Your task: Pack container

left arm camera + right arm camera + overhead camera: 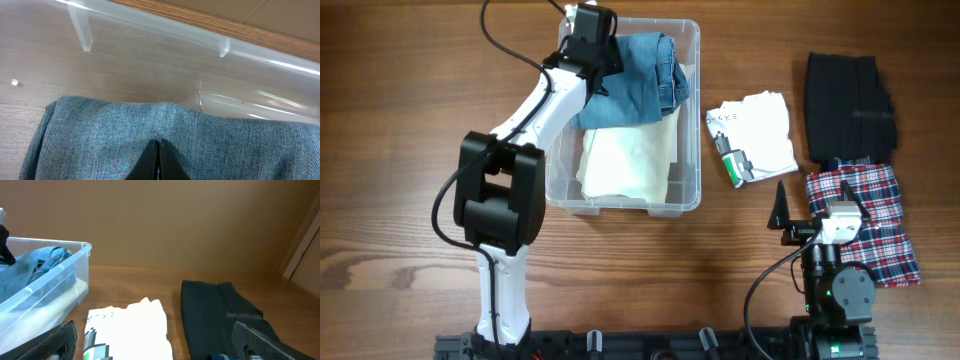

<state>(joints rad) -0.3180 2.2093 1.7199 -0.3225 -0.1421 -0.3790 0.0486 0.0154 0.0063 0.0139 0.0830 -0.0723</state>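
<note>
The container (692, 120) is a clear plastic bin at mid-table. It holds a folded cream cloth (625, 160) at the near end and blue jeans (640, 75) at the far end. My left gripper (592, 45) is over the bin's far left corner. In the left wrist view its jaws (158, 150) are pressed together in the denim (100, 135), close to the bin wall (150, 25). My right gripper (818, 205) is open and empty above the table's right side. In the right wrist view it (160, 342) faces a white shirt (135, 325).
A white printed shirt (755, 135) lies right of the bin. A black garment (850, 105) lies at the far right, and a red plaid cloth (875, 225) lies under my right arm. The right wrist view shows the bin (50, 280) at left with jeans (45, 260) above its rim.
</note>
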